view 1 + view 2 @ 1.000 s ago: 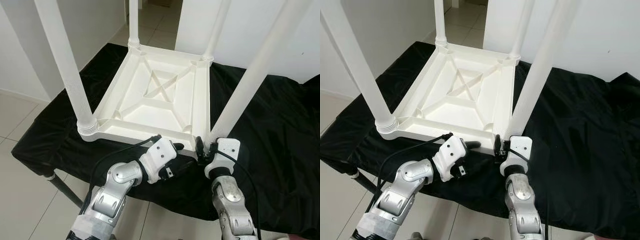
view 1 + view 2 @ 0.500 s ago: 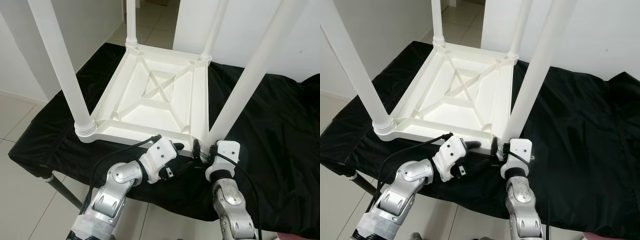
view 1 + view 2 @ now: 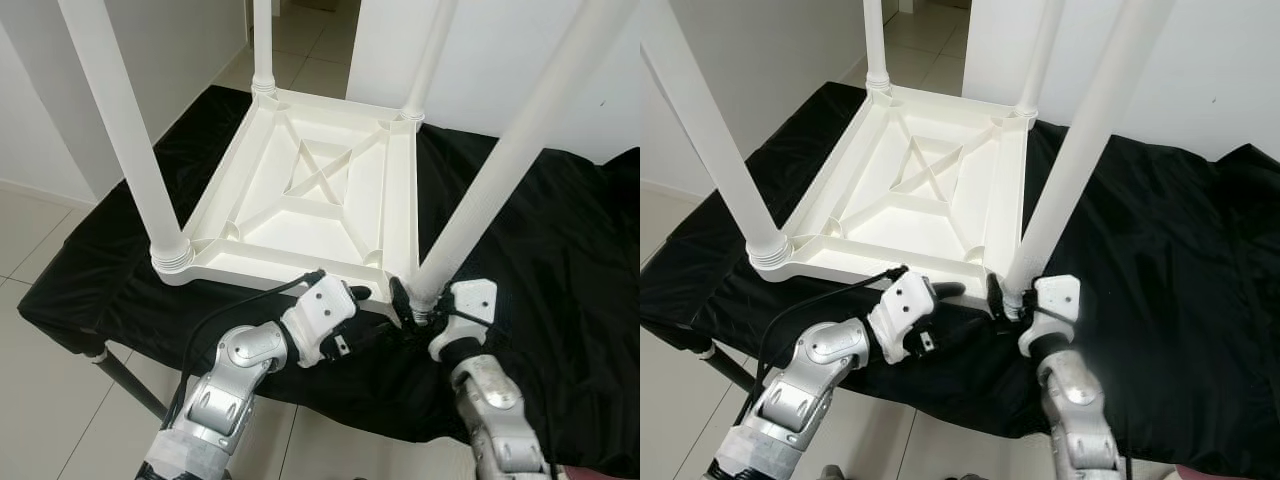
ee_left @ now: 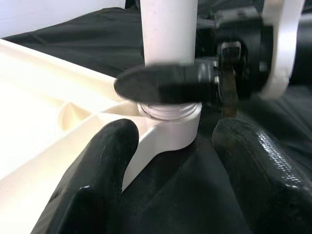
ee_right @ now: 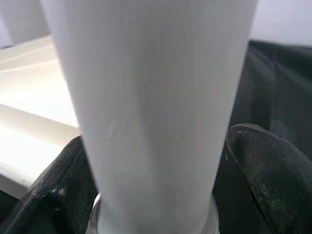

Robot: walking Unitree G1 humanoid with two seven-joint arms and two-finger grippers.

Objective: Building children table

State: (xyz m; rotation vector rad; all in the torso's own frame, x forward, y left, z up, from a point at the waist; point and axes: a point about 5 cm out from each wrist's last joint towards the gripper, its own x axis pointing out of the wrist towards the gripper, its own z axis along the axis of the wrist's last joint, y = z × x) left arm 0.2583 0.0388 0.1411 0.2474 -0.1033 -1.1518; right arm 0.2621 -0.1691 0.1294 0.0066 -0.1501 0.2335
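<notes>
Your left arm reached forward from the lower left, elbow bent, its white wrist housing angled to the right. The left gripper [image 3: 372, 305] sat low with its two black fingers [image 4: 105, 161] spread apart, nothing pinched between them. Your right arm rose from the lower right, forearm nearly upright, white wrist block tilted left. The right gripper [image 3: 418, 305] had one finger [image 5: 265, 161] on each side of the leg [image 5: 151, 97] it straddled; whether those fingers pressed on it or stood clear could not be made out. The two grippers sat just beside each other, tips almost meeting.
</notes>
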